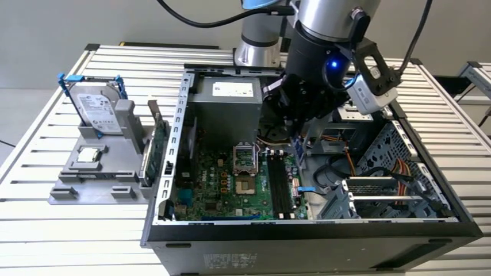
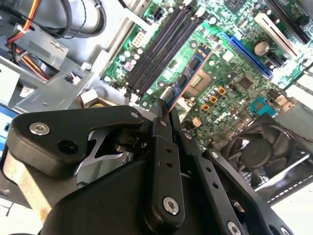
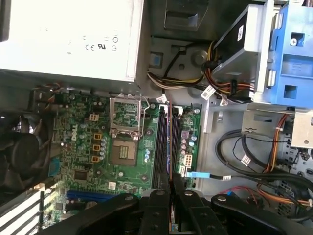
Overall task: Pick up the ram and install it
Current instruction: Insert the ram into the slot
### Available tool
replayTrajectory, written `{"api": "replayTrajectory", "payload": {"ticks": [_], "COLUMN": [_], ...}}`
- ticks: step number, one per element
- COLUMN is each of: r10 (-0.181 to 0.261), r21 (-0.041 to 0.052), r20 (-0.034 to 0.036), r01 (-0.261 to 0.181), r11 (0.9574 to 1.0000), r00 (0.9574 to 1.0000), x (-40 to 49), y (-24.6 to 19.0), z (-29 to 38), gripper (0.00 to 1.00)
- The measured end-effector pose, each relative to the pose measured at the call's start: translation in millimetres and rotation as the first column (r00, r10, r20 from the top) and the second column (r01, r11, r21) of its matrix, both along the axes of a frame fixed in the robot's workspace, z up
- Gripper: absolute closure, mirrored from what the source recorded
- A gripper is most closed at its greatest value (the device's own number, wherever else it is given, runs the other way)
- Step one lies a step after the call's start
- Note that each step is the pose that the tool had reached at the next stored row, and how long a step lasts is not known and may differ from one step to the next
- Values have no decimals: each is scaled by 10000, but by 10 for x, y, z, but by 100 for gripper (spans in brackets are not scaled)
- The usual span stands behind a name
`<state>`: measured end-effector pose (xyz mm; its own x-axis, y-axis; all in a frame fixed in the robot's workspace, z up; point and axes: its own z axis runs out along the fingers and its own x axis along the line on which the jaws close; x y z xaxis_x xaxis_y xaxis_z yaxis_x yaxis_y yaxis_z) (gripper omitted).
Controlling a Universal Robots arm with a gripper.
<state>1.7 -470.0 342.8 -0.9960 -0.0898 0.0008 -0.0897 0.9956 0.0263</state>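
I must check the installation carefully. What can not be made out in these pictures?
- Second wrist view: the fingers cover the gripped end of the ram.
- First wrist view: the gripper hides one end of the ram slots.
- Exterior view: the ram shows below the fingers, but its height over the slots cannot be told.

Silver-grey arm point(image 1: 330, 17), black cables point(image 1: 201, 23); black fingers point(image 2: 164, 161) (silver screw heads), blue light point(image 1: 332, 64)
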Motion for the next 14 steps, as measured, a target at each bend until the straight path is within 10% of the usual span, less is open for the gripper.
{"api": "replayTrajectory", "payload": {"ticks": [14], "r10": [-89], "r21": [-23], "r20": [0], "r01": [89], "r11": [10000], "r00": [10000], "x": [111], "y": [5], "z": [-31], "gripper": [100]}}
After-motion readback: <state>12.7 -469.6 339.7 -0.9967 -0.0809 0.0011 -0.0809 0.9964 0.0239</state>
